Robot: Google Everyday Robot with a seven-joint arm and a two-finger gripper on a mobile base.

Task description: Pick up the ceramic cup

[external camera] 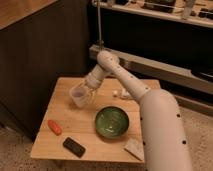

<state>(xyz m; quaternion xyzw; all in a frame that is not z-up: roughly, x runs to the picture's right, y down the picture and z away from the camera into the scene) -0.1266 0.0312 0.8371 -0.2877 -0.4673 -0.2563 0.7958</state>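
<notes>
The ceramic cup [77, 96] is a small pale handleless cup standing upright on the left-centre of the wooden table [64, 114]. My white arm reaches in from the right and bends down over the table. My gripper [88, 92] hangs right beside the cup, at its right side and at rim height. I cannot tell whether it touches the cup.
A round green bowl [111, 121] sits in front and to the right of the cup. An orange object [54, 127] and a black phone [74, 147] lie near the front left edge. A pale pad [134, 148] lies front right. Small white items [120, 93] lie at the back. Dark cabinets stand behind.
</notes>
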